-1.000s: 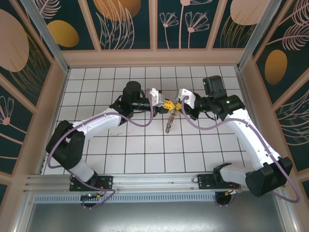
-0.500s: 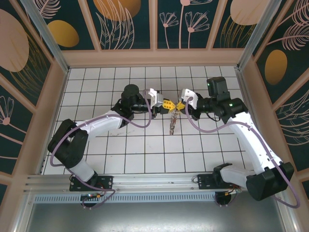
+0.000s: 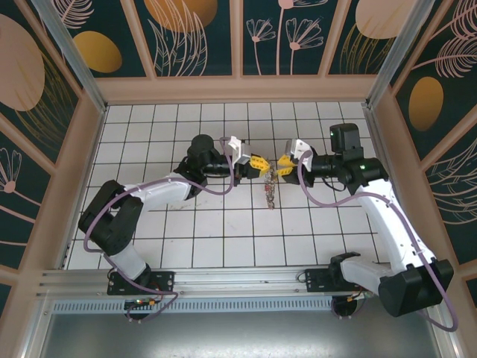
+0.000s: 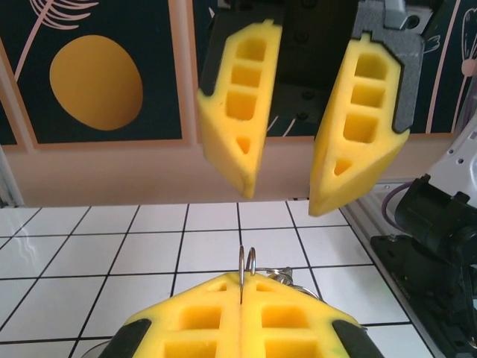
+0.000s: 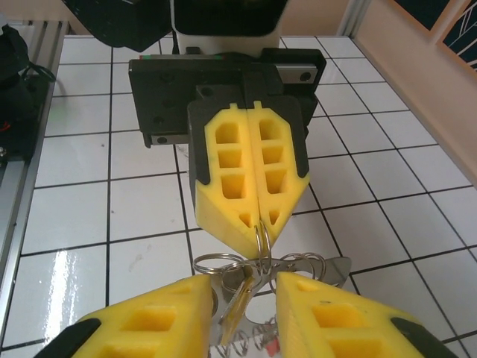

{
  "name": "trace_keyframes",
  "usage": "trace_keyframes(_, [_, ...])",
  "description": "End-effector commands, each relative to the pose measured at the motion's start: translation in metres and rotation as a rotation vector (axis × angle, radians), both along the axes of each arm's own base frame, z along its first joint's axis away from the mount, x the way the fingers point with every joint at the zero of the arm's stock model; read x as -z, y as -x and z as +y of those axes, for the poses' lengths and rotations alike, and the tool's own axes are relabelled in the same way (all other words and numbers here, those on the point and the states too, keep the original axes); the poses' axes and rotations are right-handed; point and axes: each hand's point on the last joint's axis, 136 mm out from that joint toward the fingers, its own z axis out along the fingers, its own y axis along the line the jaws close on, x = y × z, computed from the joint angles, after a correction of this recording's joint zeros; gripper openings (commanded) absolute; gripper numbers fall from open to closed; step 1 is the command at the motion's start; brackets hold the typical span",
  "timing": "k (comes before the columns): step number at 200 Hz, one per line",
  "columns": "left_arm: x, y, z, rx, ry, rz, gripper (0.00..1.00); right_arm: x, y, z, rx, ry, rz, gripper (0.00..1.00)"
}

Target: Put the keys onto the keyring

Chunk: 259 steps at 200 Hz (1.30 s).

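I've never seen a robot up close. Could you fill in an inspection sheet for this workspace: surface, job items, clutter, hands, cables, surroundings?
Surface: glossy white tiled table.
Job's things: thin silvery wire ring pinched by the left hand; small bunch of keys and rings hangs below it.
Clutter: nothing seen.
Hands: left hand, yellow pads shut on the ring; right hand faces it, pads apart.
Cables: purple cable looped along each arm.
Surroundings: dark wall panels with painted leaves and orange ovals, pale wooden frames.
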Motion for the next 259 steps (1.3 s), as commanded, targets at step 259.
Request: trace_keyframes(259, [-0.028,0.011,-0.001,0.072,0.11,-0.078,0.0,0.0,-0.006,0.023,-0.133,-0.07,-0.004,0.16])
